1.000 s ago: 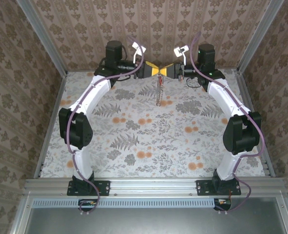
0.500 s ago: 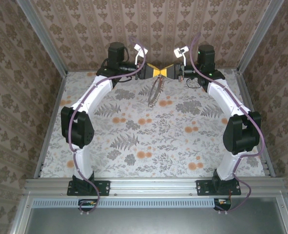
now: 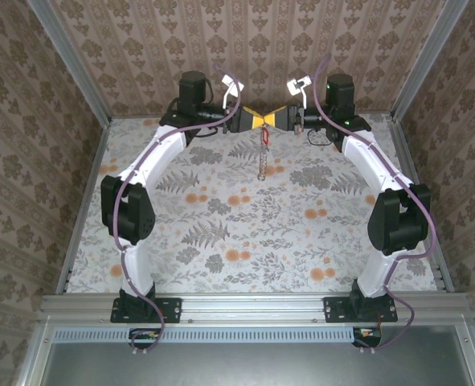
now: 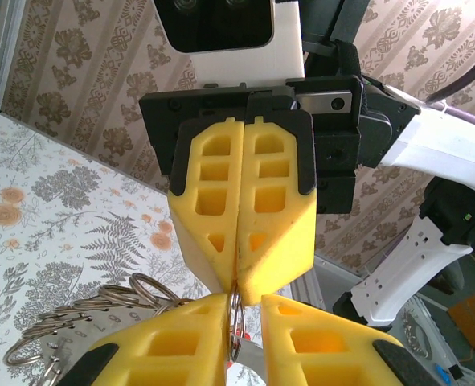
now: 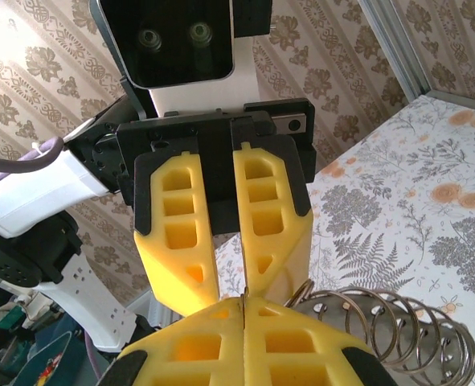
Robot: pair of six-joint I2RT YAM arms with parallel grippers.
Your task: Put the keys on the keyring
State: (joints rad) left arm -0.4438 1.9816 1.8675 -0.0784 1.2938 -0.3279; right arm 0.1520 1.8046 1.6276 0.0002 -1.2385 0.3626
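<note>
Overhead, the keyring [image 3: 261, 158] hung edge-on above the far middle of the flowered table [image 3: 221, 233], dangling straight down from the spot where my two grippers met tip to tip near the back wall [image 3: 261, 48]. From my left wrist camera its wire loops showed fanned out low on the left, and one thin loop ran up between the yellow fingers [image 4: 173, 346] of my left gripper [image 4: 242, 312], which stood part open around that wire with a narrow gap showing between them. A red sliver [image 4: 231, 367] peeked out just under the wire at the picture's lower edge; too little of it showed for me to call it a key. My right gripper [image 5: 243, 307] faced the left one head-on, its fingers pressed flat together with no gap, their tips touching the same loop; whether they clamped the wire I could not tell. From the right wrist camera the ring's coils bulged out low on the right, just beside my closed fingertips. Both white arms [image 3: 153, 157] arched inward from their bases at the near rail [image 3: 245, 307], elbows turned out toward the side walls.
</note>
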